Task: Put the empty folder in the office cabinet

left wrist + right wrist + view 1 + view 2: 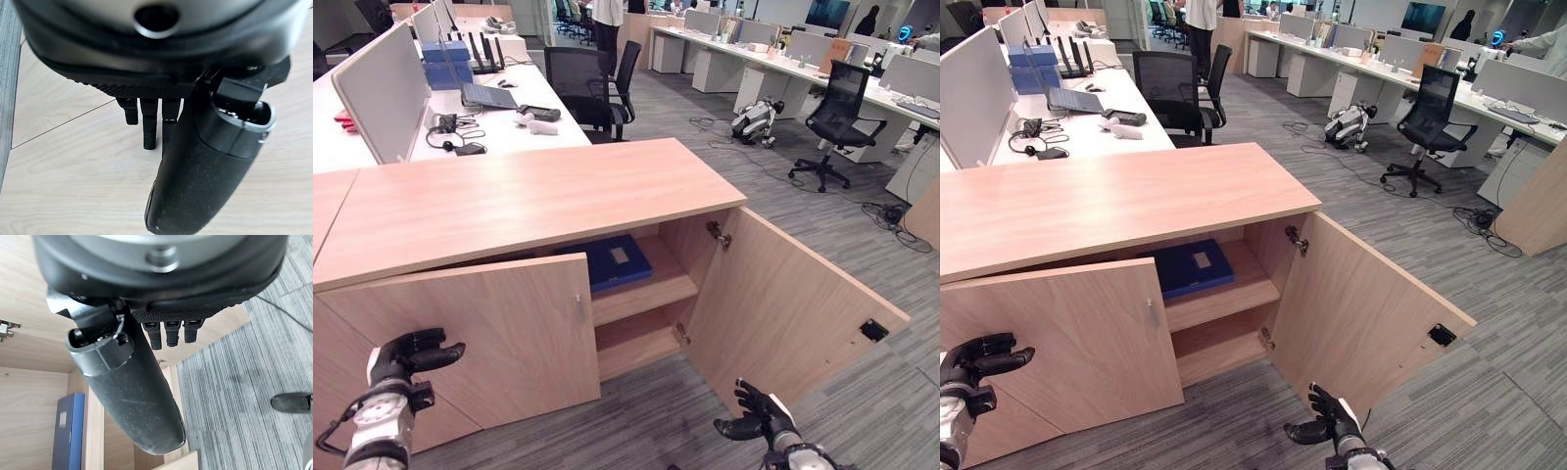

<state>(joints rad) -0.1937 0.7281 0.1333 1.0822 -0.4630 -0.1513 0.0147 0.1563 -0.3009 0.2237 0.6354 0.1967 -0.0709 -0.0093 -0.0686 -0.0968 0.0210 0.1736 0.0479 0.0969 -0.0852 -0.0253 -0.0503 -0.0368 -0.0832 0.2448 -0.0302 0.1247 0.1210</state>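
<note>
The blue folder (612, 258) lay flat on the cabinet's upper shelf (646, 291), long axis along the cabinet's width, above both empty, loosely-fingered hands, the right hand (754, 416) nearer than the left hand (406, 357).

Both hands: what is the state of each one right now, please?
Left hand: open, holding nothing, in front of the left cabinet door, which is ajar.
Right hand: open, holding nothing, low by the open door.
</note>
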